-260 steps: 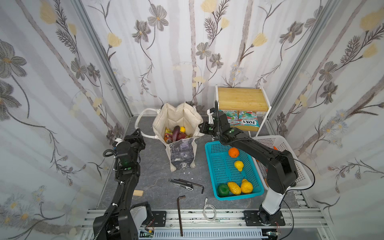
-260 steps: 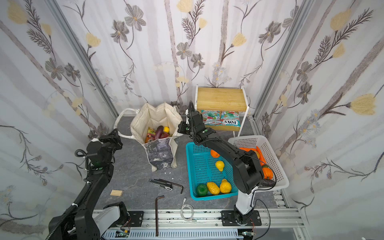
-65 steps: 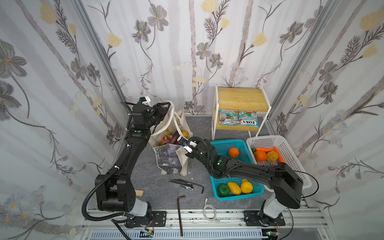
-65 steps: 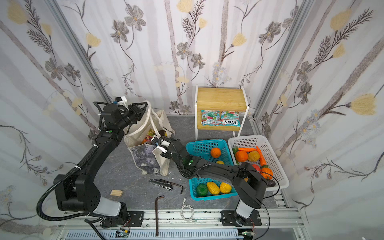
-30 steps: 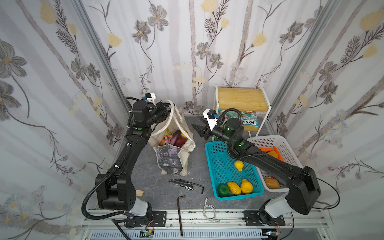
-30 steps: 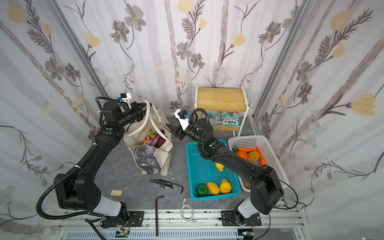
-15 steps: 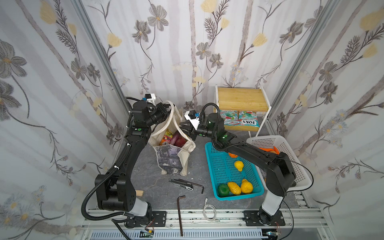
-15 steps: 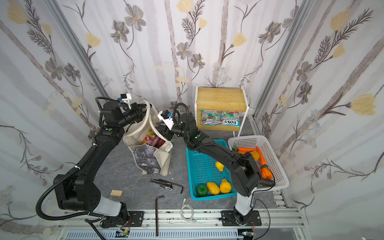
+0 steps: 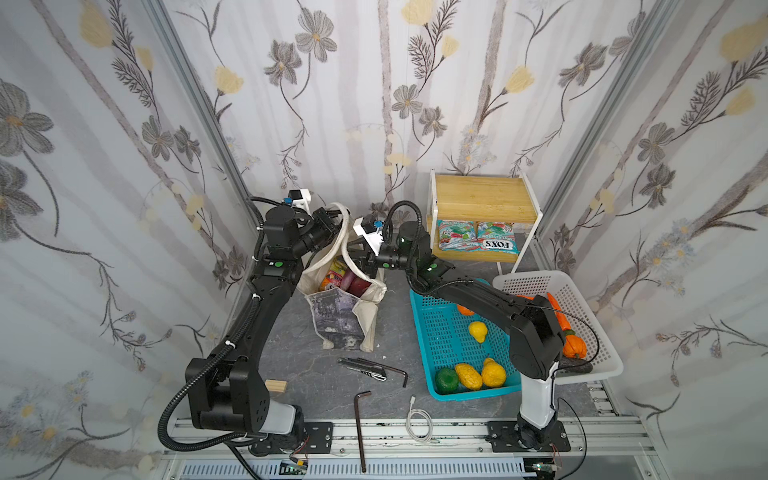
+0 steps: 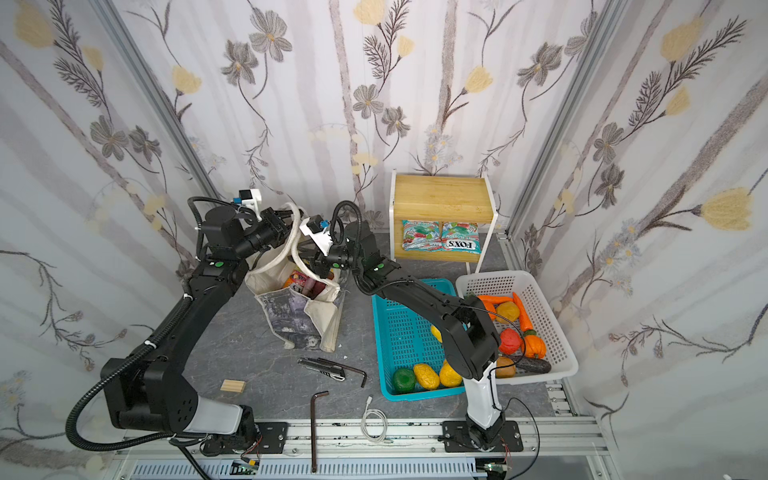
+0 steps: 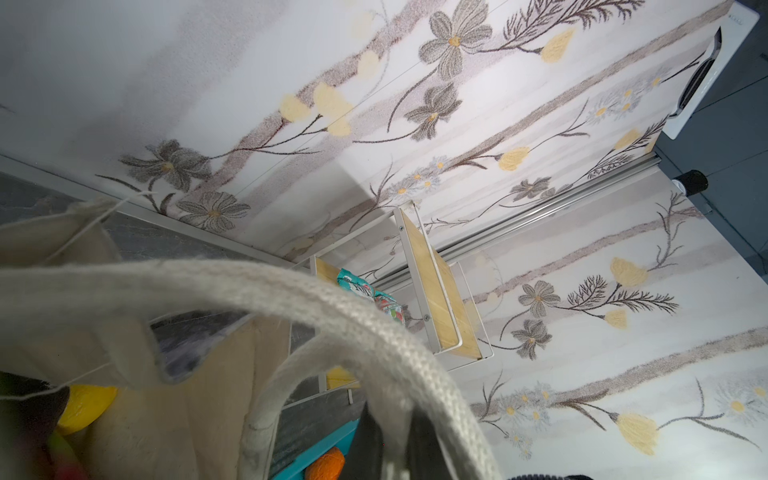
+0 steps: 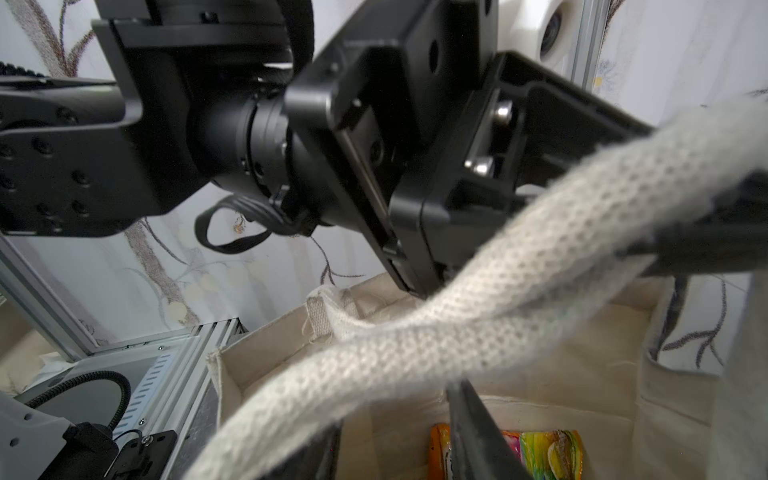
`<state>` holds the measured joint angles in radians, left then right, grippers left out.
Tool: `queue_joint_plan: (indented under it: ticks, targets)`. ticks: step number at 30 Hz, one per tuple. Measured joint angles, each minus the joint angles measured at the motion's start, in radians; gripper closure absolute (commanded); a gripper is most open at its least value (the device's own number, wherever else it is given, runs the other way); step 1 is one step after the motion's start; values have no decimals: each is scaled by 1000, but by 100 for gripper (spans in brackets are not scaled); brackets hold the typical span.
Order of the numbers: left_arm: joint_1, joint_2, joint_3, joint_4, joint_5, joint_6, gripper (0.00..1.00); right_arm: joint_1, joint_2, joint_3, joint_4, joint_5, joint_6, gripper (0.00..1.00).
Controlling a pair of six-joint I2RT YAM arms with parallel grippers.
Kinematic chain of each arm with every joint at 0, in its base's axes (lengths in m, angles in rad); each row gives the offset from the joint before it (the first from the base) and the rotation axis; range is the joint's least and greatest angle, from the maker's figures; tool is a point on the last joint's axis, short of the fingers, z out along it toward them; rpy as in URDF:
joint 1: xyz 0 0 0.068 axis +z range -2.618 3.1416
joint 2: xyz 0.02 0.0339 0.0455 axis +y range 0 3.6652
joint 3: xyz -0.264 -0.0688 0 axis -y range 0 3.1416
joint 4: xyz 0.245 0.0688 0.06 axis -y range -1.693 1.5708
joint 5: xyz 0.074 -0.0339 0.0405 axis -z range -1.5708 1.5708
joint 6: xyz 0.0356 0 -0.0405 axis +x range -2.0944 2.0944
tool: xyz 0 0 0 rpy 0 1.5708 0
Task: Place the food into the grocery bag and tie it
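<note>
The left gripper (image 9: 333,218) pinches the cream woven handle (image 9: 343,232) above the cream canvas tote bag (image 9: 368,320), which stands on the open desk (image 9: 299,353) near the turquoise plastic basket (image 9: 420,332). The right gripper (image 9: 360,260) straddles the handle, jaws parted.

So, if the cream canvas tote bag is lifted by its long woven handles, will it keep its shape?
Probably not: the cream canvas tote bag slumps and creases on the table. Its woven handle curves loosely, so it likely drapes. The food inside probably pulls the bottom down.
</note>
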<state>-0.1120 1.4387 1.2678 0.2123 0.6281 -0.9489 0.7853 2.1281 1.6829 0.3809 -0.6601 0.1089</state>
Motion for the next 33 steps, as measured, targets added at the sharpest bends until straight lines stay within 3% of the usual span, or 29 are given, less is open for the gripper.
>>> queue_joint_plan:
  ticks: [2,8,12,16,22,29,33]
  targets:
    - [-1,-1,-10,1,-8,1,100,0,14,13,23,-7,37,53]
    - [-5,-15,-35,19,-40,3,100,6,61,51,66,-21,122,70]
    - [-5,-20,-45,39,-37,-3,100,0,73,55,110,-21,188,100]
    - [-4,-23,-45,49,-24,-20,100,0,67,15,179,-16,250,100]
    - [34,-39,-51,47,9,-28,100,-1,11,-75,193,36,246,100]
    - [171,-11,49,29,77,-53,100,18,-36,56,-160,333,123,100]
    - [189,12,61,27,91,-72,100,-9,-47,109,-299,437,143,100]
